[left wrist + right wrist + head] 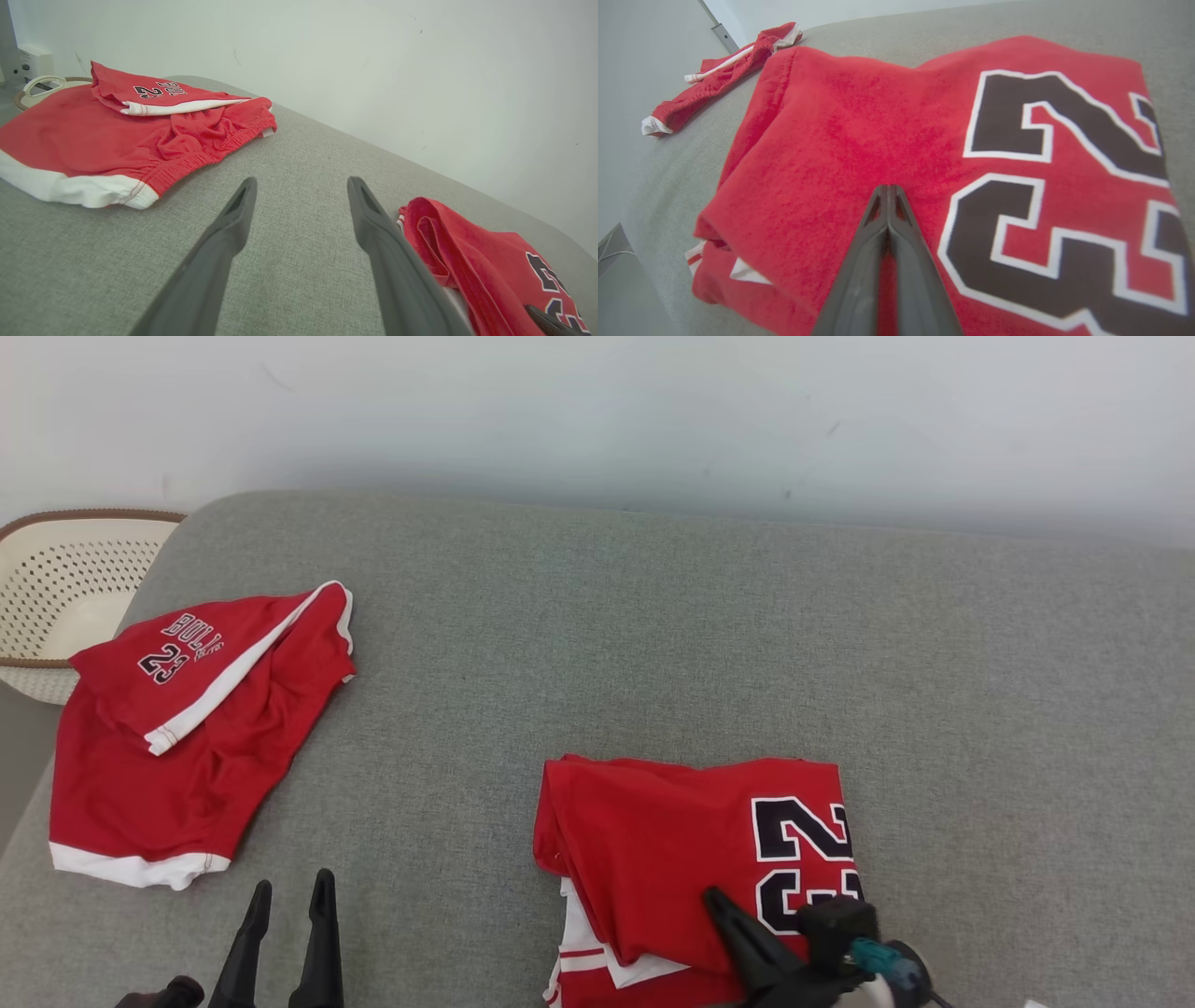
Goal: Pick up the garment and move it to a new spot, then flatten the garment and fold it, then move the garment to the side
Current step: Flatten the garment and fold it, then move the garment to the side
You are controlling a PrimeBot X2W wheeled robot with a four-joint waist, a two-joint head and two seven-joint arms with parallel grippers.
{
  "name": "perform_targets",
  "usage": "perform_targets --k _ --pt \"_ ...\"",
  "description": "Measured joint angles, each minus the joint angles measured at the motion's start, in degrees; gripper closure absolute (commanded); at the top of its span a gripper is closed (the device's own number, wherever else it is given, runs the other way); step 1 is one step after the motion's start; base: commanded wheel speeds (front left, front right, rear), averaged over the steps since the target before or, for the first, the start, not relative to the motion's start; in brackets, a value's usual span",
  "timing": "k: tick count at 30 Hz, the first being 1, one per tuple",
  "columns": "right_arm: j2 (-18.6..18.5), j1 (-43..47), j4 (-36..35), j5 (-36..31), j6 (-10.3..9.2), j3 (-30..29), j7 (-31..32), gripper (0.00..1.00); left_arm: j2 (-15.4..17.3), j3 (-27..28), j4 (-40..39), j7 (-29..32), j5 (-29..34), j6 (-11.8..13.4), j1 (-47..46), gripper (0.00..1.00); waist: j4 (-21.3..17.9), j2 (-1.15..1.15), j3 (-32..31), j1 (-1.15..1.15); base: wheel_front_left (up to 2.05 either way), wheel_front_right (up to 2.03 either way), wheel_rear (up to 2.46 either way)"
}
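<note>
Since the folded red fabric jersey [691, 840] lies square, right pincer [888, 189], closed and empty, rests on it, probably pressing flat; left pincer [301, 182] open, idle.

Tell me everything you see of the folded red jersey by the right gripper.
The jersey is red, soft knit-looking fabric, folded into a rectangle of several layers, with white trim peeking out at its near left corner. Large dark digits outlined in white face up. It lies flat on the grey cushion. The right gripper, jaws shut, appears to rest its tips on top.

Grey cushion [653, 644]: jersey [653, 840], shorts [187, 747] (both red)
</note>
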Motion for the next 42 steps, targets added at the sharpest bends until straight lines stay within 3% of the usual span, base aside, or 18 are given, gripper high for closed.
perform_targets --k 8,15,25,26,27,28,42 --pt "2.27 -1.10 0.43 2.90 0.00 8.26 -0.01 1.00 0.01 -0.27 0.18 0.00 -0.03 0.00 -0.02 0.00 0.83 0.00 -0.09 0.00 0.00 0.00 0.00" --pt "2.55 -2.46 0.09 4.72 0.00 11.99 -0.01 1.00 0.00 -0.25 0.22 0.00 -0.11 0.00 -0.02 0.00 1.38 0.00 -0.07 0.00 0.00 0.00 0.00" --pt "2.27 -4.08 -0.43 5.88 0.00 11.67 -0.02 1.00 0.01 0.07 0.24 0.00 -0.36 0.00 0.01 0.00 1.55 0.00 -0.08 0.00 0.00 0.00 0.00" --pt "2.12 -4.11 -0.78 5.82 0.00 10.44 -0.01 0.73 0.01 0.16 0.23 0.00 -0.37 0.00 0.01 0.00 1.47 0.00 -0.07 0.00 0.00 0.00 0.00" --pt "1.92 -4.11 -1.15 5.55 0.00 9.27 -0.01 0.25 0.01 0.25 0.20 0.00 -0.37 0.00 0.03 0.00 1.38 0.00 -0.06 0.00 0.00 0.00 0.00" --pt "1.70 -4.05 -1.62 5.01 0.00 7.99 -0.01 0.00 0.00 0.33 0.16 0.00 -0.37 0.00 0.04 0.00 1.27 0.00 -0.06 0.00 0.00 0.00 0.00" --pt "-2.76 -0.97 -4.00 -0.14 0.00 -11.07 -0.02 0.00 0.00 1.57 -0.89 -0.01 0.45 0.00 0.71 0.00 -0.84 0.00 -0.40 0.00 0.00 0.00 0.00"
